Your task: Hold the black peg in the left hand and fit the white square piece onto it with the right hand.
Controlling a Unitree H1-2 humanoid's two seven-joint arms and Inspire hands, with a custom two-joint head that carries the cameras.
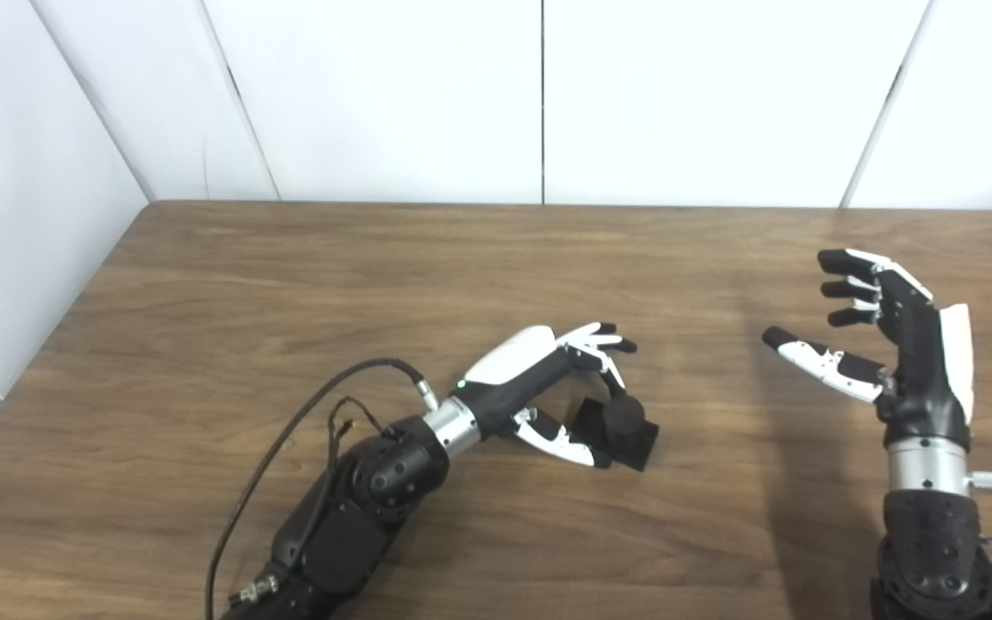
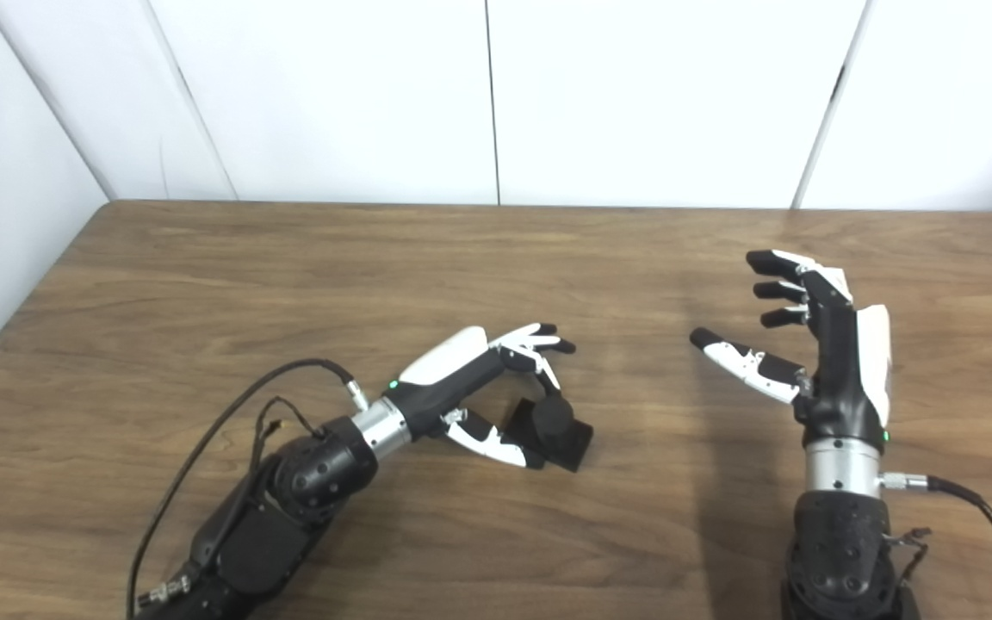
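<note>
We close the left hand, spread around the black cylindrical peg on its square base at frame centre, squarely; right hand spread, empty.

Peg sits on the table, near centre, toward the front edge. Left hand is at the peg from its left side, fingers over it, thumb in front. Right hand is well apart to the right, raised off the table, fingers spread, palm facing left. Wall panels behind the table.
</note>
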